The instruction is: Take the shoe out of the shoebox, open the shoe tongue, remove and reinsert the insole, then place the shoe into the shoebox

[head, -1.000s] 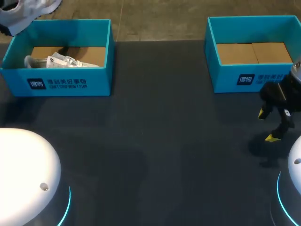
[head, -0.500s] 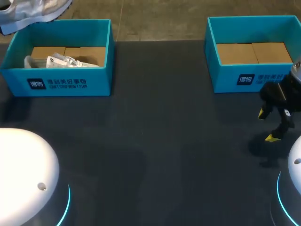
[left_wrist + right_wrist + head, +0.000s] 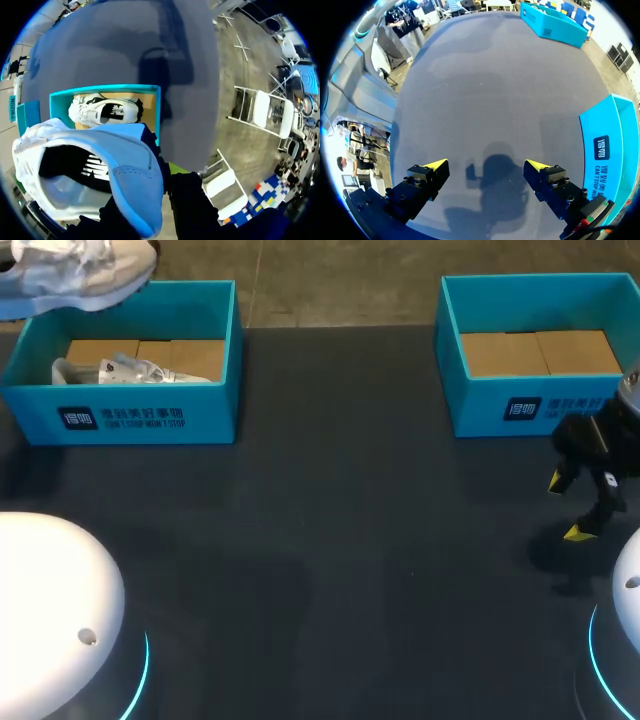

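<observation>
Sneaker, white with pale-blue sole (image 3: 80, 270), hangs at 10 o'clock over the turquoise cardboard shoebox (image 3: 150, 400), clamped by my left gripper (image 3: 167, 172); right gripper (image 3: 486, 165) gapes empty. I judge step 1 underway; next, lower it into that shoebox.

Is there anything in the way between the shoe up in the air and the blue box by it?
Nothing hangs between the shoe and the left shoebox, but another shoe already lies inside it.
</observation>
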